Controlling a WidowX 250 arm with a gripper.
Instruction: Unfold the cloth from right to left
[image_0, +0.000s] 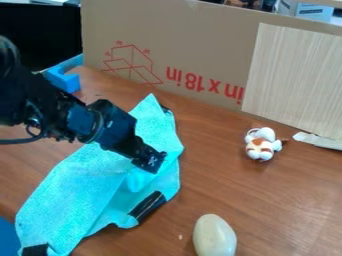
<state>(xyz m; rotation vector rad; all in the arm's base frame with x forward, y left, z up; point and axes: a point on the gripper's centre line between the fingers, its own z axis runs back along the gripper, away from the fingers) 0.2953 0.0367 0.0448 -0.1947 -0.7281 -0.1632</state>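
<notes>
Cloth (73, 187) lies rumpled and slantwise on the tabletop (280, 200), spanning lower left to upper middle of the camera view, with a black patch (147, 205) at its lower right edge. Claw (151, 161) is over the cloth's right part; cannot tell whether clenched or released. White-and-brown toy (261, 145) sits well apart, right of the cloth; pale oval object (214, 236) at bottom.

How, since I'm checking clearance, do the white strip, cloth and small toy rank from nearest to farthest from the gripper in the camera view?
1. Cloth, directly at the gripper.
2. Small toy, on the picture's right.
3. White strip, at the right edge.
</notes>
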